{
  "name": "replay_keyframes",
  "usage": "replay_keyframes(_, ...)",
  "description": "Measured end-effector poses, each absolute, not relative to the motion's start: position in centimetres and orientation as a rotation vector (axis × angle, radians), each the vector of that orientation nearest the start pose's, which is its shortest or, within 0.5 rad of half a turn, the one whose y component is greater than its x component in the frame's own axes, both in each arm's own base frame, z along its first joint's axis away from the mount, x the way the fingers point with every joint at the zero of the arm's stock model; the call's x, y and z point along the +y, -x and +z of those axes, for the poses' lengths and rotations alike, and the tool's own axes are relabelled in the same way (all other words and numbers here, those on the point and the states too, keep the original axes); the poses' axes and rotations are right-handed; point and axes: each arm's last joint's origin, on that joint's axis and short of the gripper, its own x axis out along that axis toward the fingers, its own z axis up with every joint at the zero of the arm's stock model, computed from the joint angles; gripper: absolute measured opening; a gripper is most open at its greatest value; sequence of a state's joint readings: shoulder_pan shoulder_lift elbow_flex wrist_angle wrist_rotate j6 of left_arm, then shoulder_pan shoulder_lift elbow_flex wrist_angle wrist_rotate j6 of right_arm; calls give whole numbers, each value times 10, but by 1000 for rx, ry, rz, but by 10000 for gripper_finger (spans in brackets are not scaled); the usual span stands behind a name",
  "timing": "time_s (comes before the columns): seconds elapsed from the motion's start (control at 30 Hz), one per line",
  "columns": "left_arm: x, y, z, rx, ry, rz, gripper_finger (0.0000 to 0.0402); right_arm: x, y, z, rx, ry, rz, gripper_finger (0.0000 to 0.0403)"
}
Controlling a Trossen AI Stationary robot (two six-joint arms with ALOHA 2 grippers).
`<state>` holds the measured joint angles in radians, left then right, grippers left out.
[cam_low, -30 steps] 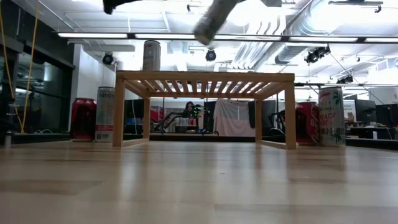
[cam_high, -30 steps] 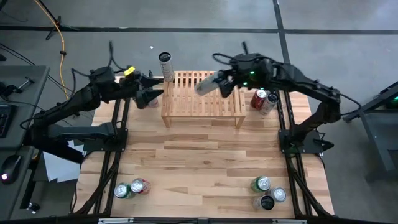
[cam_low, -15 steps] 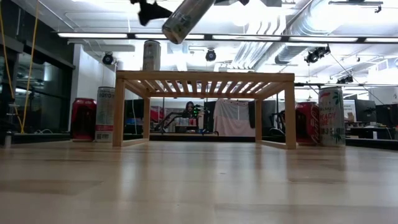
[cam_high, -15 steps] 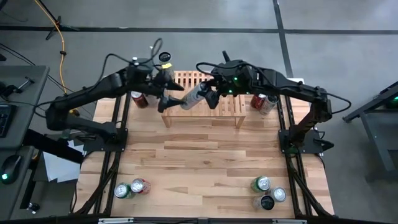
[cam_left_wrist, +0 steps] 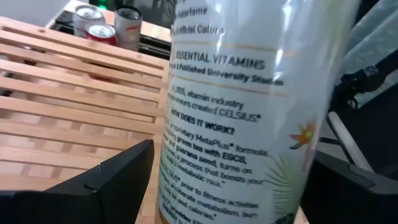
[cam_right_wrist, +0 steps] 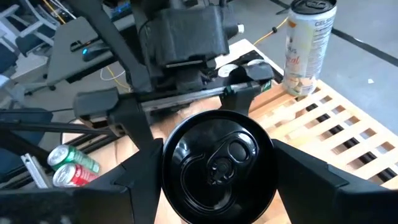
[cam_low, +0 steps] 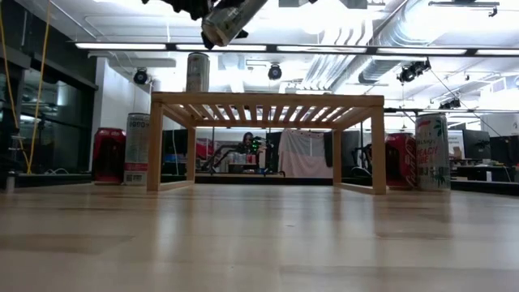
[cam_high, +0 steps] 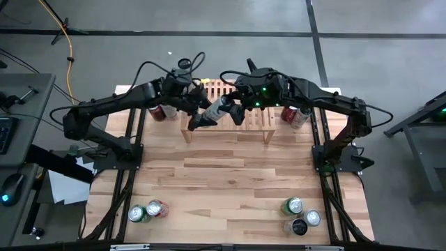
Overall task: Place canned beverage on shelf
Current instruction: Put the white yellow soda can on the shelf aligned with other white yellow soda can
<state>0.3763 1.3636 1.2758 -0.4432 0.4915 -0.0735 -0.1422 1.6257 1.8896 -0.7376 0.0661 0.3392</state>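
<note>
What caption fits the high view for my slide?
Above the shelf, the right gripper holds a tilted can while the left gripper straddles its lower end.

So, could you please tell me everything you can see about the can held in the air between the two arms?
The can is a slim, pale, metallic drink can with small printed text and a palm motif, its top end black with a pull tab. It hangs tilted above the shelf. The right gripper grips it near the top; the left gripper's open fingers flank its body.
</note>
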Motion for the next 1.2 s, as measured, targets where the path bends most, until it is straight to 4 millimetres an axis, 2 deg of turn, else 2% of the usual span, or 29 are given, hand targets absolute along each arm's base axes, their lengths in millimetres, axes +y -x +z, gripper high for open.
replay_keyframes(0.17,96,-279,354,482,286,-94,307,-51,-338,445,434,-345,-283,245)
replay_keyframes(0.33,96,-279,355,469,275,-96,233,-50,-337,446,434,-343,-277,245)
replay_keyframes(0.5,96,-279,355,473,258,-99,233,-50,-337,446,433,-340,-283,250)
replay_keyframes(0.63,98,-275,354,489,267,-87,233,-51,-337,446,431,-342,-284,286)
replay_keyframes(0.77,104,-262,357,517,255,-13,233,-53,-330,452,411,-343,-292,303)
replay_keyframes(0.93,108,-229,375,499,206,117,233,-60,-313,463,388,-309,-323,307)
replay_keyframes(1.1,103,-195,401,308,143,172,233,-65,-299,465,422,-257,-436,308)
replay_keyframes(1.2,97,-180,397,147,146,191,233,-65,-293,464,455,-241,-487,309)
